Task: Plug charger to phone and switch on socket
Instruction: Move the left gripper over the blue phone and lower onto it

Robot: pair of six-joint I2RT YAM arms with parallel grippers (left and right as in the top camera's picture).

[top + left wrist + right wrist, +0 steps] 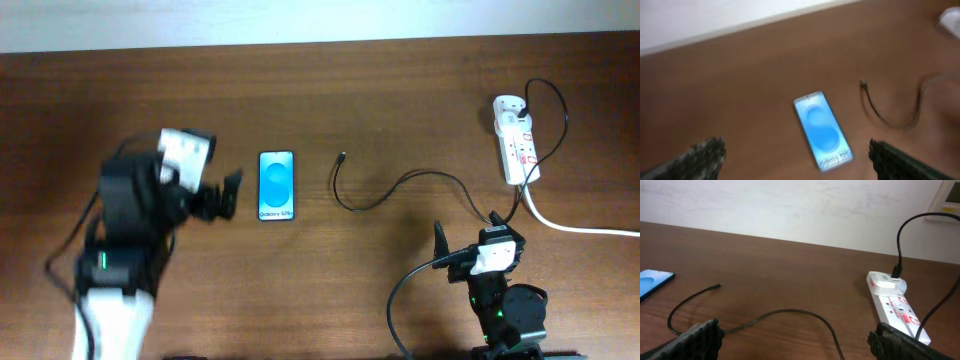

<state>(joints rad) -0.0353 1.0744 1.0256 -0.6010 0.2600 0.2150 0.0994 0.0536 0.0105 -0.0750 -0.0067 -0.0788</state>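
Down at the near edge of the counter (400, 90), the right gripper (467, 232) sits on the right side, its jaws spread wide with nothing between them. In the right wrist view only bare wood and a loop of cable lie between its fingers (700, 339).

On the left side, a little farther in, the left gripper (230, 195) points across the counter toward the phone (277, 186). It is likewise released and holds nothing. The arm is blurred in the overhead view, and the left wrist view is soft as well. The gripper is still high above the counter, short of the phone and not touching it.

The phone lies flat, screen up and lit blue, lengthwise from near to far, left of the counter's middle.

The charger (432, 173) is a thin black cable. Its loose tip rests on the wood just to the right of the phone, apart from it. From there the cable curls toward the near side, arcs right past the right gripper, then climbs to the socket (517, 140).

The socket lies at the far right of the counter, and the cable's plug stands in a white adapter (887, 282) at its far end. A thick white lead (580, 228) runs off to the right. Whether the red switches are on, I cannot tell
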